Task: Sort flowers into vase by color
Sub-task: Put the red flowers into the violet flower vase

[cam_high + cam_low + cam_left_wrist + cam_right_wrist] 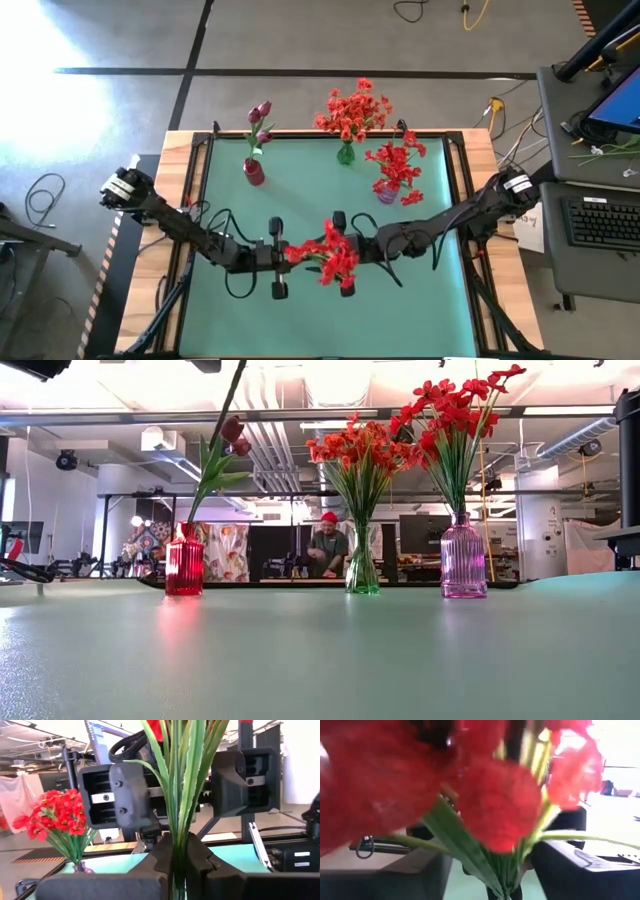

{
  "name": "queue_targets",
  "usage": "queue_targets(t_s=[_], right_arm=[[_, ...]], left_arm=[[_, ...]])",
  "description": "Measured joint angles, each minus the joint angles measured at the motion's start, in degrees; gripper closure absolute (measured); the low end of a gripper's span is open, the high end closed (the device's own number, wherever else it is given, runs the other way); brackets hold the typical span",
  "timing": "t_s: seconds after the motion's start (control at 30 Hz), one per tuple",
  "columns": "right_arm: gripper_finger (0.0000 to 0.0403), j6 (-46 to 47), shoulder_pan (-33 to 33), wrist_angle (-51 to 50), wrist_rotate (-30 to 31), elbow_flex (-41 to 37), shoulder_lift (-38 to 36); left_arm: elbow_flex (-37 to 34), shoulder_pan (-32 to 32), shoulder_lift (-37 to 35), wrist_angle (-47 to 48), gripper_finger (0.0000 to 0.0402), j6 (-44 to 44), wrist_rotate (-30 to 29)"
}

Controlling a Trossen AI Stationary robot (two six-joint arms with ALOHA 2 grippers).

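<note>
My left gripper (pixel 290 256) (pixel 179 851) is shut on a bunch of bright red flowers (pixel 333 256), held above the middle of the green mat (pixel 300 320). My right gripper (pixel 343 253) (pixel 180 790) faces it, open, with one finger on either side of the leaves and blossoms (pixel 495 805). At the far edge stand a red vase (pixel 254 172) with dark magenta buds, a green vase (pixel 345 155) with orange-red sprays and a purple vase (pixel 387 190) with bright red flowers. Neither gripper appears in the low view. My left gripper pinches the bunch's green stalks (pixel 177 832) between its two fingers (pixel 160 857), low on the stems. The fingers come about level from the table's left. The bunch is lifted clear of the mat, its blossoms toward the table's right, between the right gripper's fingers.
The three vases (pixel 185 565) (pixel 362 570) (pixel 463 565) stand in a row along the mat's far side, apart from each other. Bare mat lies on the near side. A desk with a keyboard (pixel 600 222) stands to the right of the table. A person (pixel 328 548) sits in the room behind.
</note>
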State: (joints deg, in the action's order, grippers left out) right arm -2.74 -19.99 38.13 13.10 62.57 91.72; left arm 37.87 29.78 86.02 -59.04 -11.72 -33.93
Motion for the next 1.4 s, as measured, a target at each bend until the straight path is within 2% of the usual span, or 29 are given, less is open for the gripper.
queue_targets(t_s=[0.27, 0.5, 0.63, 0.83, 0.93, 1.1, 1.3, 1.4], right_arm=[[0.0284, 0.1, 0.0, 0.0, 0.5, 0.0, 0.1], [0.036, -0.3, 0.0, 0.0, 0.6, 0.0, 0.1], [0.0383, -0.3, 0.0, -0.2, 0.6, 0.0, -0.1], [0.0383, 1.7, 0.0, -7.2, 1.1, 0.0, -4.6], [0.0381, 3.7, 0.1, -17.5, 6.9, 0.0, -9.5], [0.0381, 11.5, 0.2, -38.8, 19.9, 0.0, -19.3], [0.0381, 20.8, 0.1, -57.4, 36.1, -0.6, -28.8], [0.0381, 25.4, 0.1, -60.5, 37.2, -1.7, -32.2]], left_arm=[[0.5, 0.0, 0.0, 0.0, 0.036, 3.1, -1.8], [0.9, 0.0, 0.0, -0.1, 0.0295, 3.9, -2.0], [1.0, 0.0, 0.0, -0.1, 0.0258, 3.9, -2.1], [1.0, 0.1, -0.2, 4.0, 0.022, 4.2, -2.2], [1.0, 0.1, -0.3, 9.7, 0.0214, 7.7, -2.2], [1.0, 0.0, -0.6, 18.9, 0.0213, 13.5, -2.2], [1.0, -0.1, -0.6, 22.9, 0.0212, 15.1, -3.1], [1.0, -0.6, -0.6, 22.7, 0.0212, 15.1, -3.2]])
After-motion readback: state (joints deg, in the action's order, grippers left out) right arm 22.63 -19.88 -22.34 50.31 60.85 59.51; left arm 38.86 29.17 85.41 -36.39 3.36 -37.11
